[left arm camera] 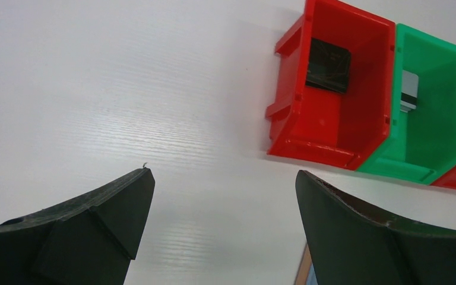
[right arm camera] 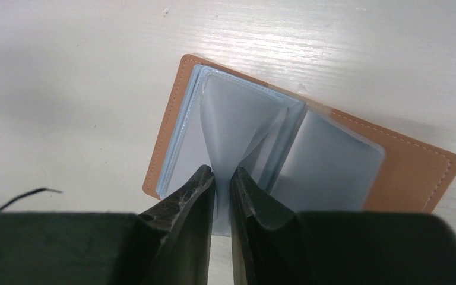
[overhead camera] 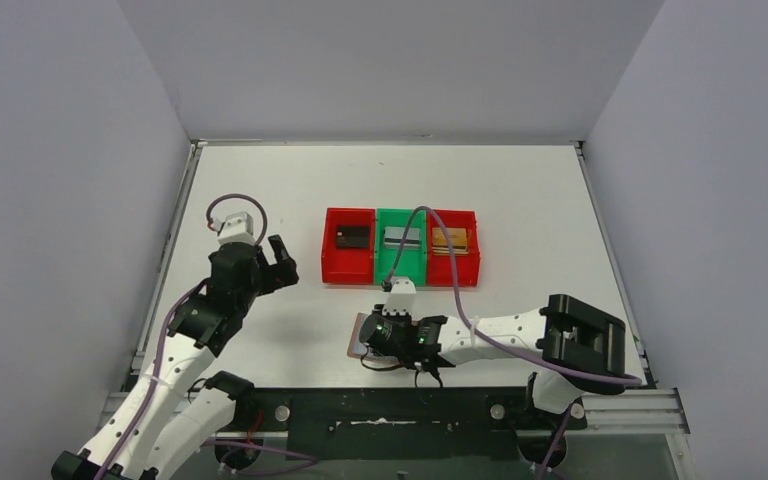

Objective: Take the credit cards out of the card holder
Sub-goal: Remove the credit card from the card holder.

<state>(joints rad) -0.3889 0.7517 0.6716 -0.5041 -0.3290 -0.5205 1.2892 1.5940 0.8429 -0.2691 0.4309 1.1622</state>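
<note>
**A:** While the right gripper (right arm camera: 222,175) is hanging low over the near side of the white counter (overhead camera: 520,190), what are its jaws doing?

**B:** They are pinching almost fully together on one clear plastic sleeve (right arm camera: 243,124) of the tan-brown leather folding card holder (right arm camera: 392,172). The sleeve is standing up from the other pages.

**A:** Where is the card holder lying?

**B:** It is lying open and flat on the counter, near the front edge, well apart from the bins. Its grey-blue lining is showing along the left side. I cannot tell whether a card is sitting inside the pinched sleeve, because the plastic is looking cloudy.

**A:** And the left gripper (left arm camera: 224,173)?

**B:** It is hovering above bare counter to the left of the bins, with its jaws standing wide apart and gripping nothing.

**A:** What are the bins holding?

**B:** Three open plastic bins are sitting side by side, touching. The left red bin (left arm camera: 332,130) is holding a flat black credit card (left arm camera: 328,65). The green bin (left arm camera: 439,119) is holding a silver-grey card (overhead camera: 401,237). The right red bin (overhead camera: 465,268) is holding a gold-tan card (overhead camera: 450,240).
</note>
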